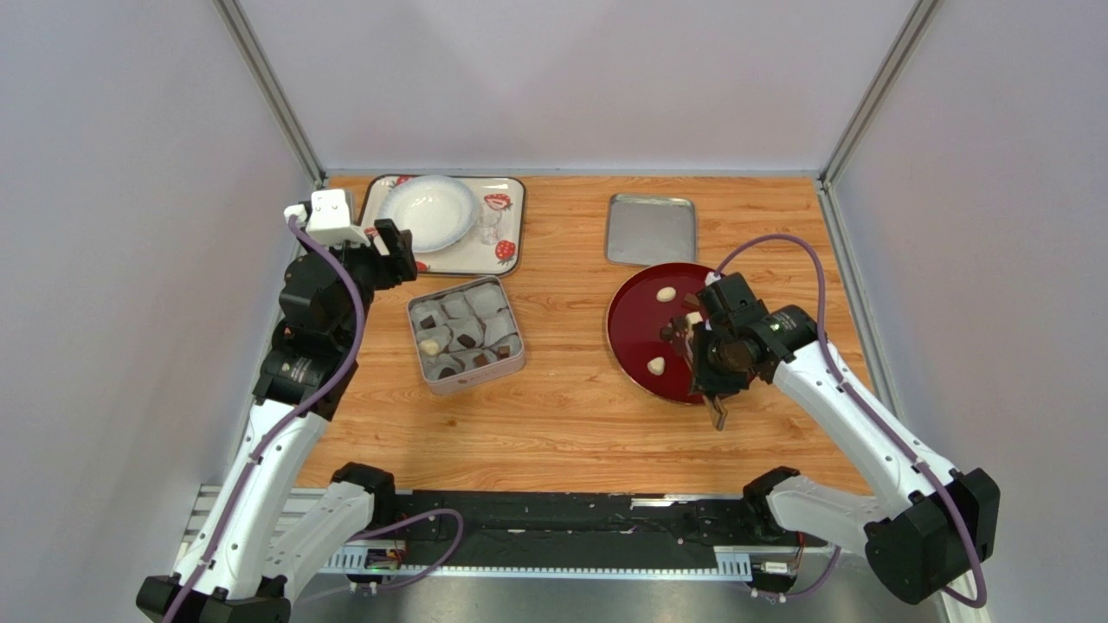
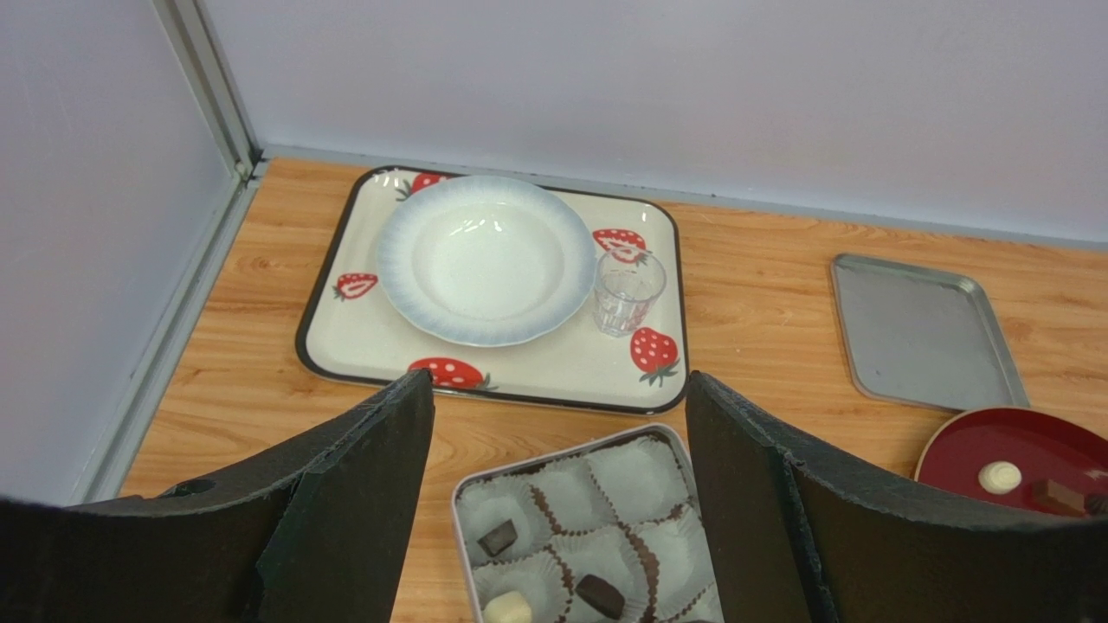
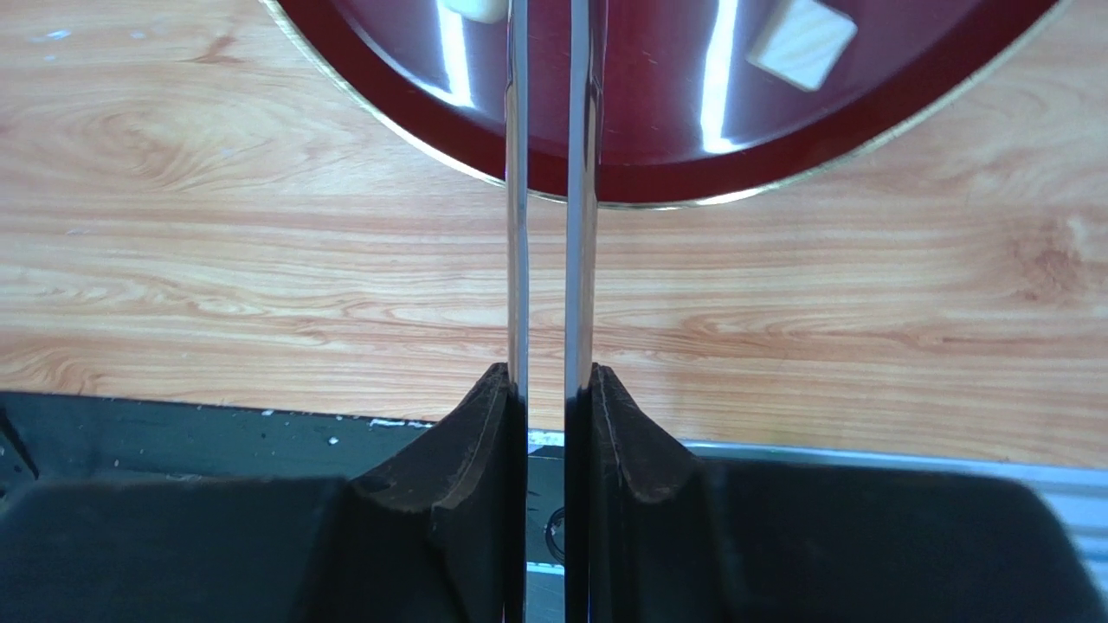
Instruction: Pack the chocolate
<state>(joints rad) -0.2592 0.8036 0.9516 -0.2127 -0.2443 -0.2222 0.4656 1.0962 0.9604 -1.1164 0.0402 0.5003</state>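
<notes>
as wrist alone shows, fingers [image 3: 488,454] pinch tongs [image 3: 581,260].

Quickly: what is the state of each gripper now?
Left gripper: open, holding nothing.
Right gripper: closed on the metal tongs, which reach over the red plate.

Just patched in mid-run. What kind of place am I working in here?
Most likely a lab test cell, not a real kitchen: a wooden table boxed in by plain pale walls with metal corner posts, and the left arm and right arm bolted to a rail at its near edge.
</notes>
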